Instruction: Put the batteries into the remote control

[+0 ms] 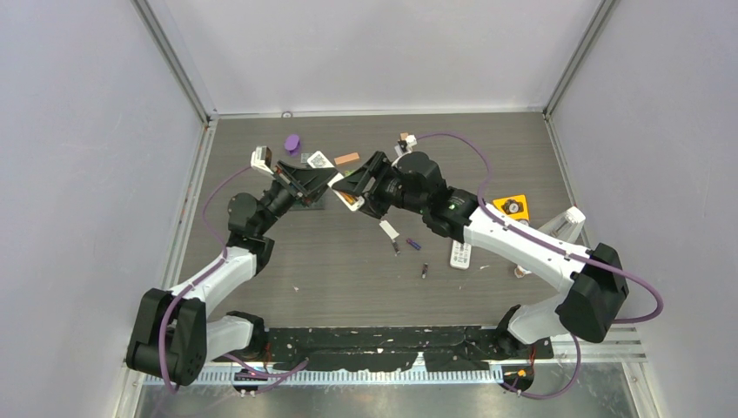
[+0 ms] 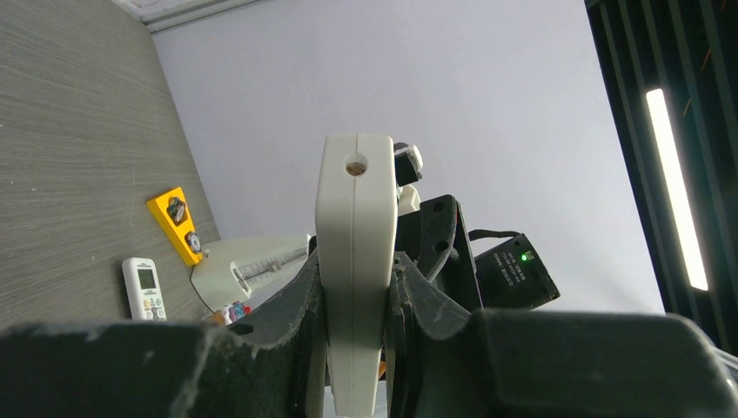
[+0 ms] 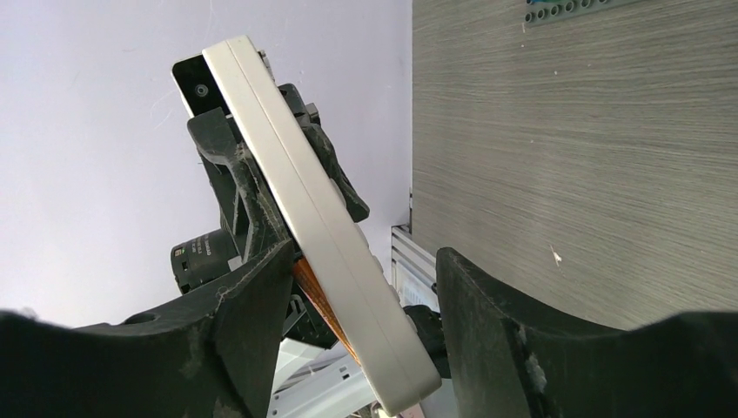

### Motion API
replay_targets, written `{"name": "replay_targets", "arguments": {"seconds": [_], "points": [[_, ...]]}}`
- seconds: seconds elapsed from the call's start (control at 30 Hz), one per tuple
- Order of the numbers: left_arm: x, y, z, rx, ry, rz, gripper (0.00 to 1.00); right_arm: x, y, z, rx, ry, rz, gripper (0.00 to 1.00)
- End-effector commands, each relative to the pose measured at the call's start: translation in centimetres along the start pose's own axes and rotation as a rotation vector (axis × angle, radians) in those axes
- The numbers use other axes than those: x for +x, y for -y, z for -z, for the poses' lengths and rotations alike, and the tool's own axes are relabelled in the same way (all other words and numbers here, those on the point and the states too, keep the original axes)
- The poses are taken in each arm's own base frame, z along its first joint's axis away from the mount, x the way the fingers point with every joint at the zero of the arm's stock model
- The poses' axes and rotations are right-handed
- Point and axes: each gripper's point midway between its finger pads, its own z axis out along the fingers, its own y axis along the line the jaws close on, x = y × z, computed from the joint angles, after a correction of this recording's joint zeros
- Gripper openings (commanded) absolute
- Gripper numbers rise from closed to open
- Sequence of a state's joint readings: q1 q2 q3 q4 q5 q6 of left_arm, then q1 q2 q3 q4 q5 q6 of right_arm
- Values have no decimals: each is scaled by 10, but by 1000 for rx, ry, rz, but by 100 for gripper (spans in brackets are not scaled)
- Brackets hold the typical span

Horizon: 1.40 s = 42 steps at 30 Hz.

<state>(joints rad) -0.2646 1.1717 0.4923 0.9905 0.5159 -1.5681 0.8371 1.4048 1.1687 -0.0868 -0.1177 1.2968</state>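
The remote control is a white slab seen edge-on, and my left gripper is shut on it, holding it off the table. In the right wrist view the remote control slants between the fingers of my right gripper. That gripper is open, with a gap on the right side, and an orange strip shows along the remote's back. From above, both grippers meet at the remote control. Three batteries lie on the table: a dark one, a purple one and another dark one.
A small white flat piece lies by the batteries. A second white remote, a yellow block and a white wedge-shaped device sit at the right. A purple object and an orange-tan block lie at the back.
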Motion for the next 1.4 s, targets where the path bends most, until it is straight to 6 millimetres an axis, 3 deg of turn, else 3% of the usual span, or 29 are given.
{"name": "replay_targets", "arguments": {"seconds": [0.0,0.33,0.9,1.1,1.17,1.2,1.27,1.37], "points": [[0,16,0,60,7,-35,0,-8,-28,3,-73,22,9,65],[-3,18,1,61,32,2,0,-6,-25,4,-86,23,4,47],[-8,22,4,71,68,31,0,2,-16,6,-96,-9,5,27],[-8,22,5,67,73,41,0,3,-13,8,-94,-11,14,7],[-7,22,6,65,72,40,0,3,-12,8,-89,-13,15,5],[-8,23,6,66,72,41,0,4,-13,8,-90,-14,16,7],[-7,23,6,66,71,36,0,4,-14,10,-95,-15,18,20],[-5,22,7,62,64,30,0,2,-19,12,-108,-5,28,46]]}}
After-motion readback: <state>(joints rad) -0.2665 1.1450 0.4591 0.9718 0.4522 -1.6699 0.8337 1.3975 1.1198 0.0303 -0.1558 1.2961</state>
